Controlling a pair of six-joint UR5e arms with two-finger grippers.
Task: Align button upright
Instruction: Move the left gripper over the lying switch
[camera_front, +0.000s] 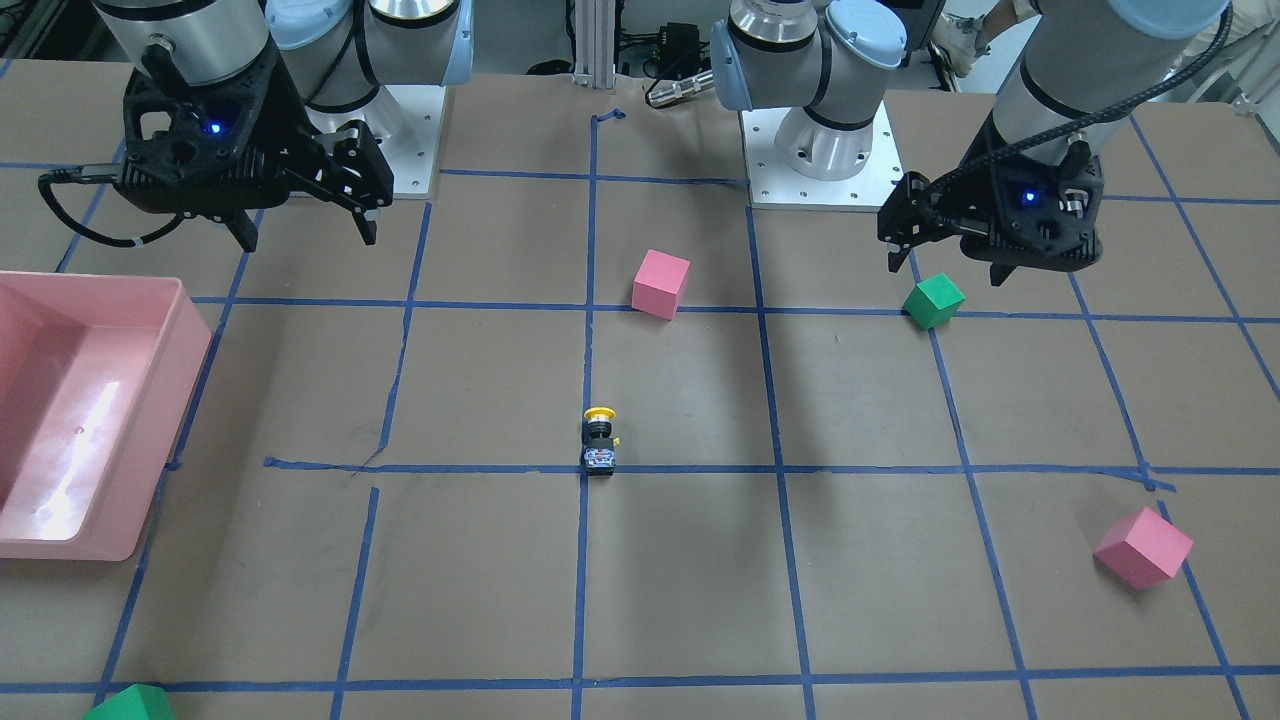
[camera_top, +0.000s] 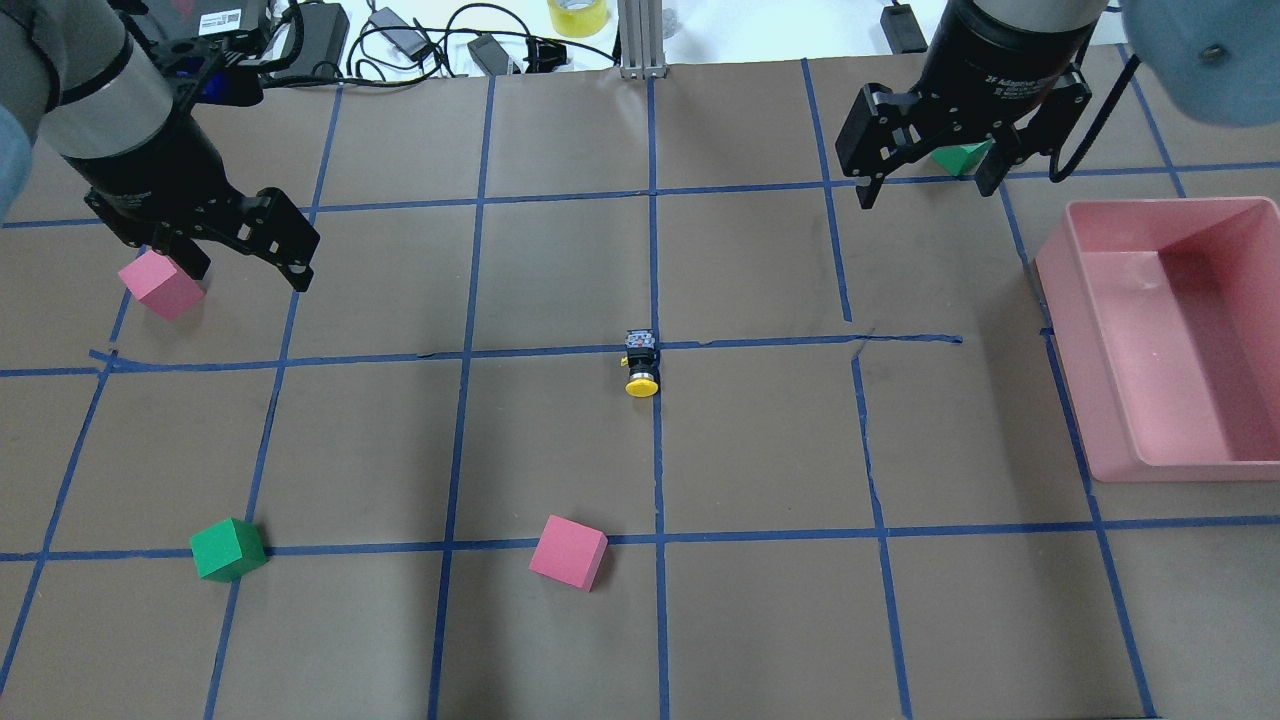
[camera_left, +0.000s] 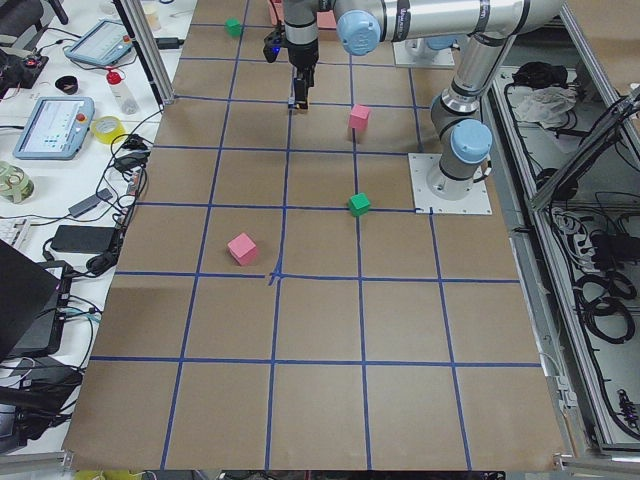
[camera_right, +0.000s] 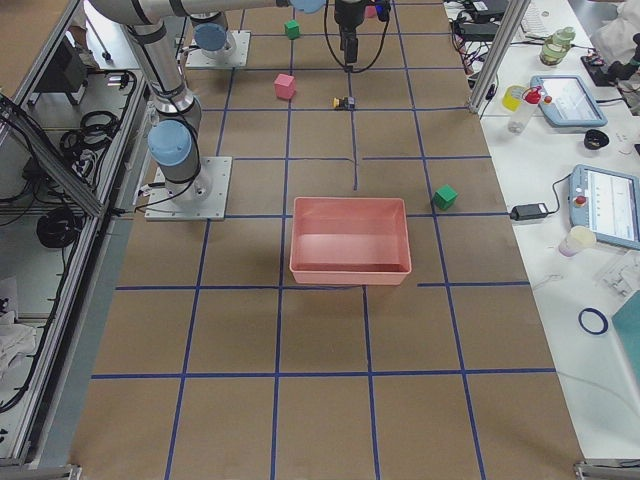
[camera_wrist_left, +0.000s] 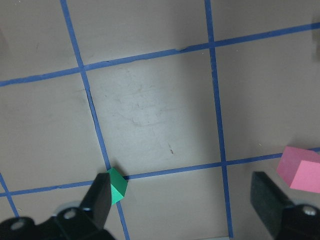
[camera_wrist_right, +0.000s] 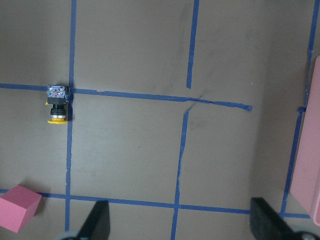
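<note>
Button (camera_top: 641, 362) is lying on its side mid-counter (camera_top: 760, 620), cap pointing toward me. I'm holding my left hand (camera_top: 245, 270) and right hand (camera_top: 925, 190) spread and empty, both well apart from it. Judging nothing done yet: reaching, gripping and standing it upright are all remaining.

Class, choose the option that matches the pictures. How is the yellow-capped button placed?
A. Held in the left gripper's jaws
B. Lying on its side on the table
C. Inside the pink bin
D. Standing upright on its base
B: in the overhead view the button lies lengthwise on the table, with its yellow cap pointing toward the robot and nothing gripping it.
</note>
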